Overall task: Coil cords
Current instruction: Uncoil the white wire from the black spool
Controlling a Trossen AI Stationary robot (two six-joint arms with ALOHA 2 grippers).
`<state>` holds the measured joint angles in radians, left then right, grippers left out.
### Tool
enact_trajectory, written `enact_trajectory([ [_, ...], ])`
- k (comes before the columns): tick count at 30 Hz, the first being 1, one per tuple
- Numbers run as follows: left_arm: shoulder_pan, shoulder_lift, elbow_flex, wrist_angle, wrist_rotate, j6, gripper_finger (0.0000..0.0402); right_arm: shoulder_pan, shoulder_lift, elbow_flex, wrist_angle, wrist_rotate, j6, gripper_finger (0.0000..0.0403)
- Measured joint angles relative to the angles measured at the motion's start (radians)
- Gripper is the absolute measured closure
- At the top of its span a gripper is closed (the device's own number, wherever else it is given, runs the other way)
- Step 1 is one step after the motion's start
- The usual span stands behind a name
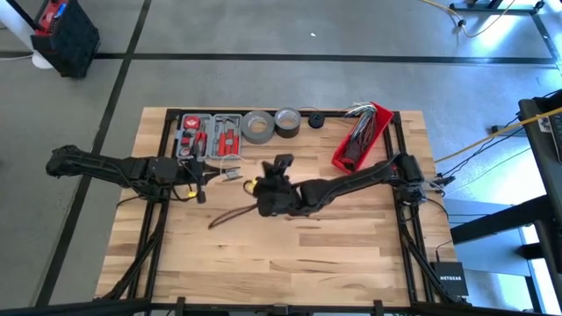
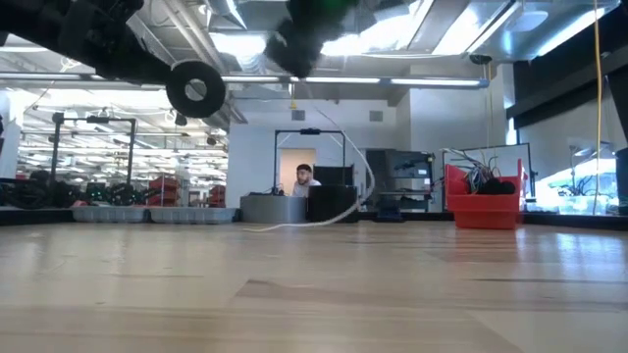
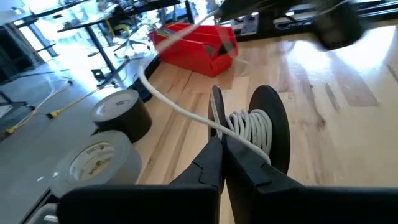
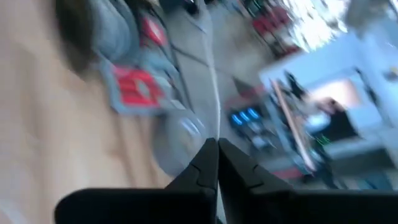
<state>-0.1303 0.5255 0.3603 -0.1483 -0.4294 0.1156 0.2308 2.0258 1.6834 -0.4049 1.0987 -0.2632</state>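
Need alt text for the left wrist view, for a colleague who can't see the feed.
The left gripper is shut on a black spool wound with white cord, above a wooden table. A loose cord strand runs off toward a red bin; two grey tape rolls sit nearby.

We see the right gripper [image 4: 217, 163] with its two dark fingers [image 4: 200, 169] pressed together, a thin pale cord [image 4: 214, 93] running out from between their tips. Beyond them lie the wooden table [image 4: 37, 124], a grey tray with red tools [image 4: 134, 90] and a grey tape roll [image 4: 180, 140] (all badly blurred).
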Motion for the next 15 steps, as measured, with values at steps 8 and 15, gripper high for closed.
enact_trajectory([
  [8, 0.000, 0.000, 0.000, 0.000, -0.154, -0.055, 0.0398, 0.054, 0.000, 0.007, 0.196, -0.532, -0.142, 0.0395],
  [15, 0.000, 0.000, 0.000, 0.003, -0.188, -0.055, 0.0398, 0.043, 0.000, 0.007, 0.096, -0.933, -0.125, 0.0395],
])
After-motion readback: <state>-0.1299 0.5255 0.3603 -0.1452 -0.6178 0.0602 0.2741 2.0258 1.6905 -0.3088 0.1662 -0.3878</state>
